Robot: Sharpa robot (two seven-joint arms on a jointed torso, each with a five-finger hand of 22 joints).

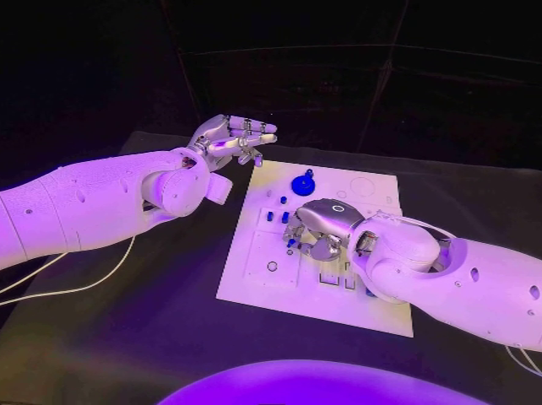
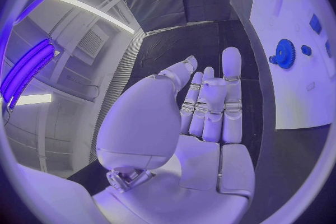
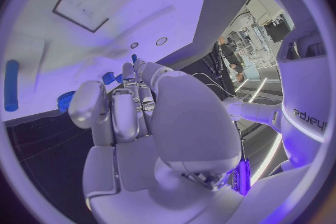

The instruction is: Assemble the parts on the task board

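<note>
So the task board [image 1: 262, 283], the white plate, sits flat in the middle of the black surface [image 1: 125, 337], a bit skewed. The left hand [image 1: 231, 139] hovers off the board's far left corner, palm sideways, fingers loosely spread and nothing in it, so it's released; the left wrist view backs that up, with its fingers [image 2: 231, 75] stretched out straight and empty over the dark surface, the board off to the side. The right hand [image 1: 321, 226] is down over the middle of the board, fingers curled downward right at a little cluster of blue parts [image 1: 290, 243]. Honestly I can't tell whether it's actually pinching one or just touching the board next to them; in the right wrist view the fingertips [image 3: 134, 63] reach a small blue piece [image 3: 108, 78], but the contact itself is hidden behind the fingers. A round blue gear [image 1: 303, 183] with a small knob on top sits on the far half of the board, apart from both hands, and it also turns up in the left wrist view. Two small blue pegs [image 1: 277, 217] sit just left of the right hand, and there are a few empty rectangular slots [image 1: 338, 278] near the board's near edge, with one blue piece partly tucked under the right wrist.
</note>
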